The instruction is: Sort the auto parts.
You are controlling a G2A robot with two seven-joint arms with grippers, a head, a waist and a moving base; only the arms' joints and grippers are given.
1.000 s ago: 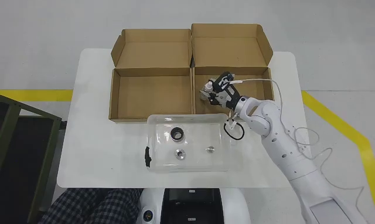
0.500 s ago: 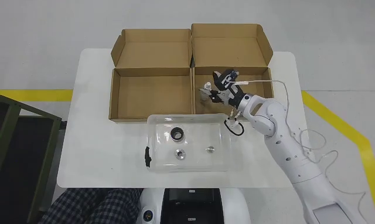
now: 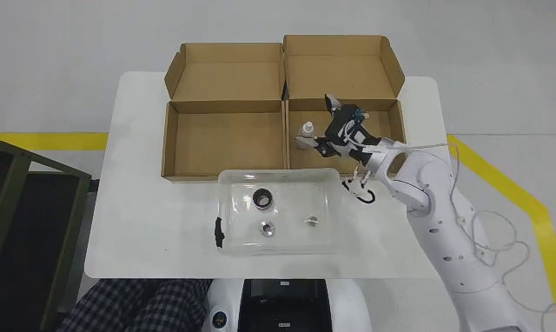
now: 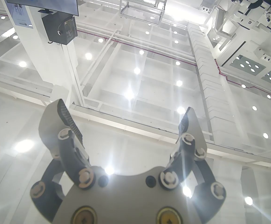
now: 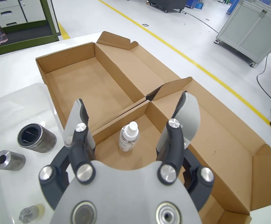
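1. The step in hand looks like going for another part. Lift the right end effector (image 5: pixel 133 103) clear of the right cardboard box (image 5: pixel 219 127) without tipping the small clear bottle (image 5: pixel 128 137), which stands upright on that box's floor.
2. Then descend squarely over the smallest metal part (image 5: pixel 37 137) in the clear tray (image 3: pixel 239 193) on the tabletop (image 3: pixel 139 158).
3. The right end effector's fingers are wide apart and hold nothing. The bottle stands just beyond them.
4. The left end effector (image 4: pixel 125 111) is spread wide and empty, and points at the ceiling.

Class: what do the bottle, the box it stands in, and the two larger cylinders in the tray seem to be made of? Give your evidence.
bottle: probably clear plastic, with a see-through body and white cap.
box: brown cardboard, matte, with folded flaps.
larger cylinder: likely steel, with a grey brushed sheen and dark bore.
smaller cylinder: likely steel too, dull grey and faintly glossy.
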